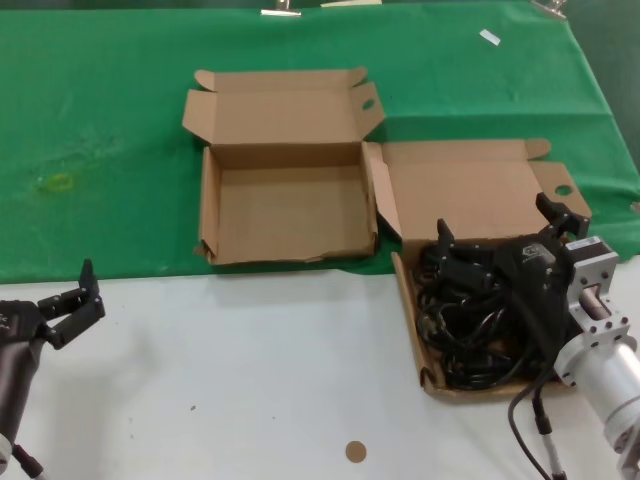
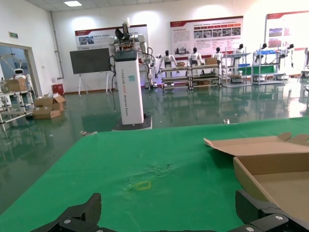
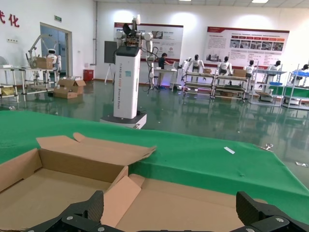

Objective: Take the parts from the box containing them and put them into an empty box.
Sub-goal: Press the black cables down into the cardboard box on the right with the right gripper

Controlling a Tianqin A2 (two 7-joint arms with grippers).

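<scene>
The box containing the parts (image 1: pixel 410 300) lies at the right, its lid (image 1: pixel 470 190) folded back. It holds a tangle of black cable parts (image 1: pixel 475 325). My right gripper (image 1: pixel 500 225) is open and empty, above the far end of this tangle. The right wrist view shows its gripper (image 3: pixel 171 215) over the lid (image 3: pixel 193 208). The empty box (image 1: pixel 285 210) stands open at the middle, also in the right wrist view (image 3: pixel 48 188) and the left wrist view (image 2: pixel 275 169). My left gripper (image 1: pixel 75 305) is open and empty at the near left; the left wrist view shows it (image 2: pixel 169 215) facing the green cloth.
A green cloth (image 1: pixel 100 130) covers the far half of the table, with a yellow mark (image 1: pixel 60 182) at the left. The near half is white tabletop (image 1: pixel 250 380) with a small brown disc (image 1: pixel 355 452). A white tag (image 1: pixel 489 37) lies at the far right.
</scene>
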